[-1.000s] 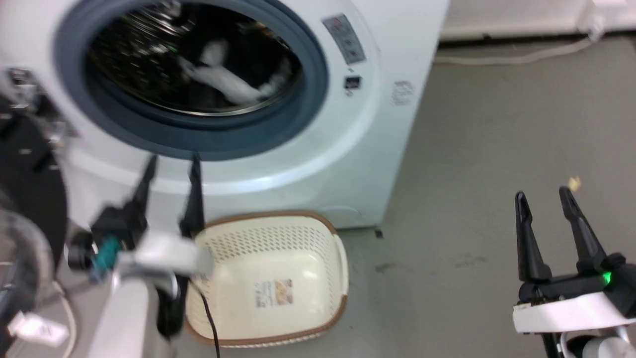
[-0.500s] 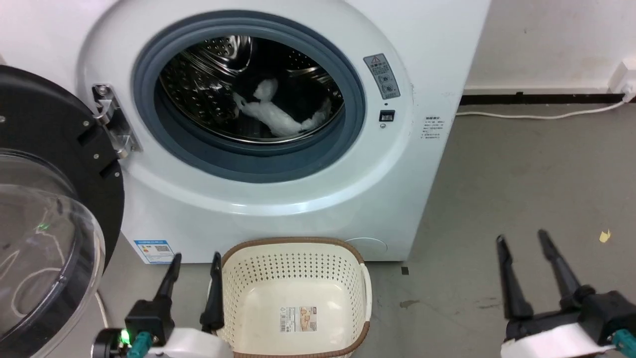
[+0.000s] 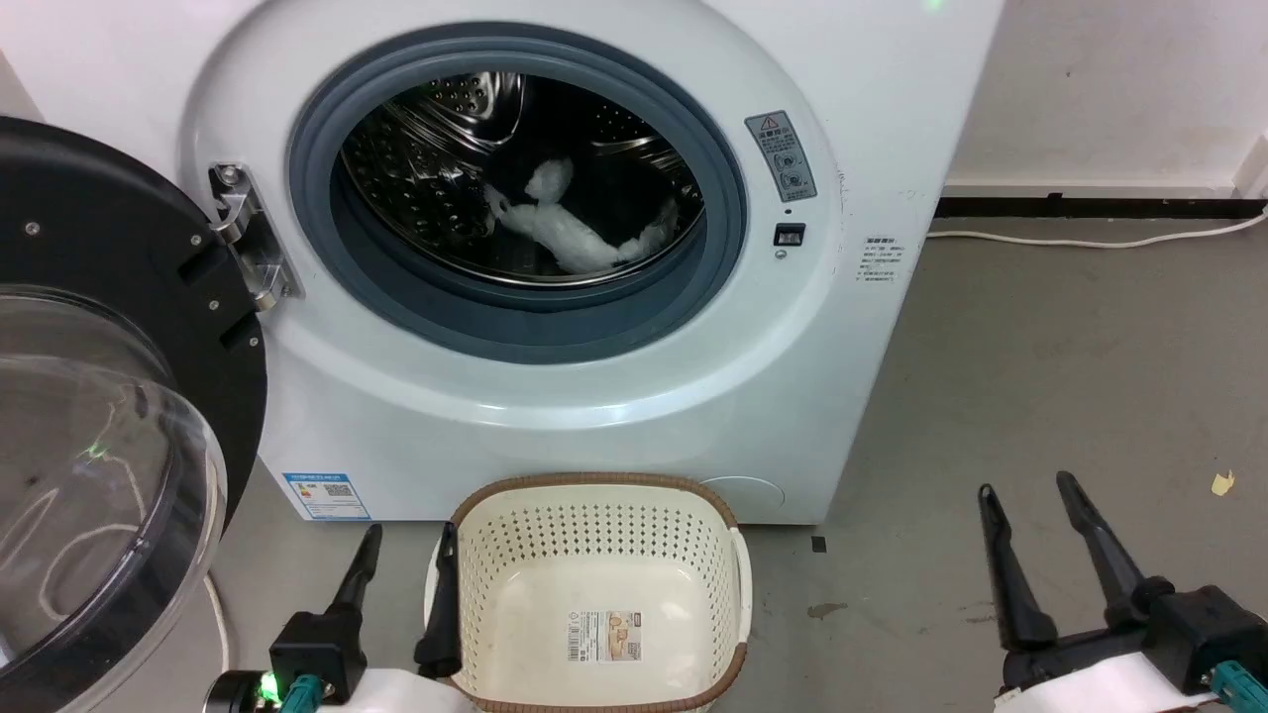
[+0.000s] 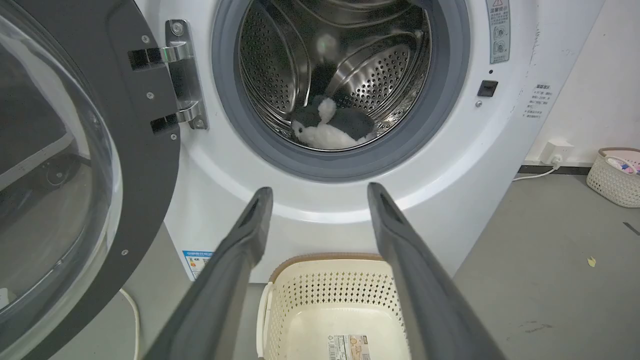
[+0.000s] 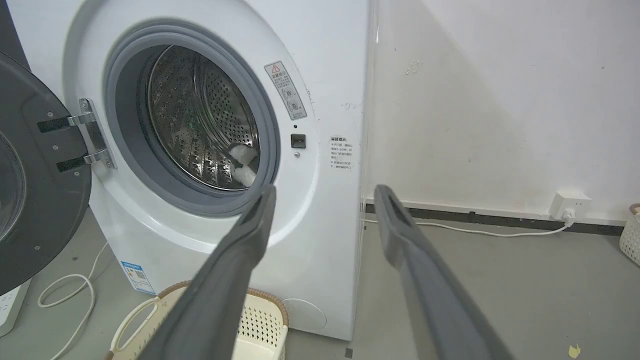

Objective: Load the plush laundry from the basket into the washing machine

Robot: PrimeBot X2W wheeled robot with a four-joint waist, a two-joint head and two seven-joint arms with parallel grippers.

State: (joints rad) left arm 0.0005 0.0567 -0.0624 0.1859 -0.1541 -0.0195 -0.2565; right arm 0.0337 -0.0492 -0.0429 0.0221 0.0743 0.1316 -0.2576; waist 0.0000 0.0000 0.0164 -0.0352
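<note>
The black-and-white plush laundry [image 3: 580,233] lies inside the steel drum of the white washing machine [image 3: 634,396], seen also in the left wrist view as plush laundry [image 4: 330,127] at the drum's bottom. The washer's round door [image 3: 89,465] stands swung open at the left. The cream basket [image 3: 594,540] sits on the floor before the machine with only a label sticker inside. My left gripper [image 3: 408,537] hangs open at the basket's left rim, holding nothing. My right gripper [image 3: 1028,485] is open over bare floor at the right.
A white cable [image 3: 1100,238] runs along the wall base at the right, leading to a socket [image 5: 570,204]. A second woven basket [image 4: 617,175] stands by the far wall. Another cable [image 5: 70,295] loops on the floor under the open door.
The head camera has tilted up and steadied, so the whole scene shifted down and right. My left gripper has drawn back from the washer's front to the basket's left rim.
</note>
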